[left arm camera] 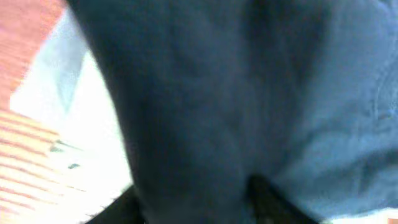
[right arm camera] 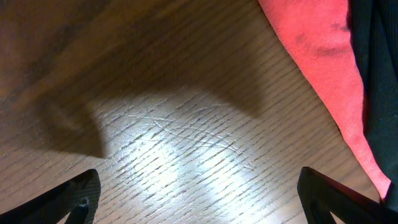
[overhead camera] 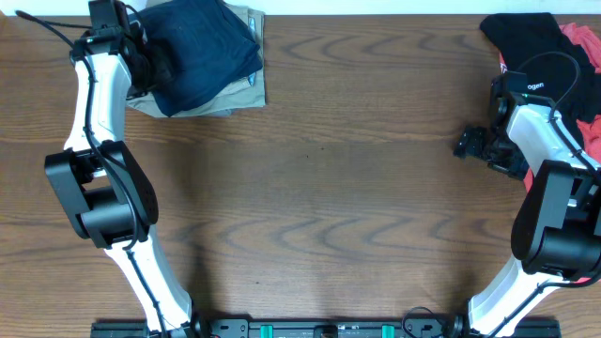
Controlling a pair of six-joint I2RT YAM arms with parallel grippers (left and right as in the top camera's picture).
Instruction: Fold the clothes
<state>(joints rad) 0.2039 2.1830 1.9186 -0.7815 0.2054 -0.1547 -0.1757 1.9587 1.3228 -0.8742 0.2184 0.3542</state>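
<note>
- The navy shorts (overhead camera: 202,56) lay folded into a compact bundle at the far left of the table (overhead camera: 329,188), resting on top of the folded khaki shorts (overhead camera: 246,89). That piece looked close to finished.
- The left gripper (overhead camera: 148,58) was at the bundle's left edge. Its wrist camera showed mostly blurred blue cloth pressed close, with dark finger shapes at the bottom edge. I could not tell whether the fingers pinched the fabric or merely touched it.
- At the far right corner a black garment (overhead camera: 521,38) and a red garment (overhead camera: 582,42) sat in a loose, rumpled heap, so I judged that more folding remained.
- The right gripper (overhead camera: 470,144) hung over bare wood just beside that heap, with its fingers spread wide and nothing between them.
- The navy cloth looked like a soft, matte cotton weave with rounded folds and one faint stitched seam.
- The khaki pair was flatter, with straight edges.
- In the right wrist view the red fabric had a fine, slightly fuzzy surface and a clean diagonal edge.
- The tabletop was hard brown wood grain, lightly scratched, and glossy where the light fell.
</note>
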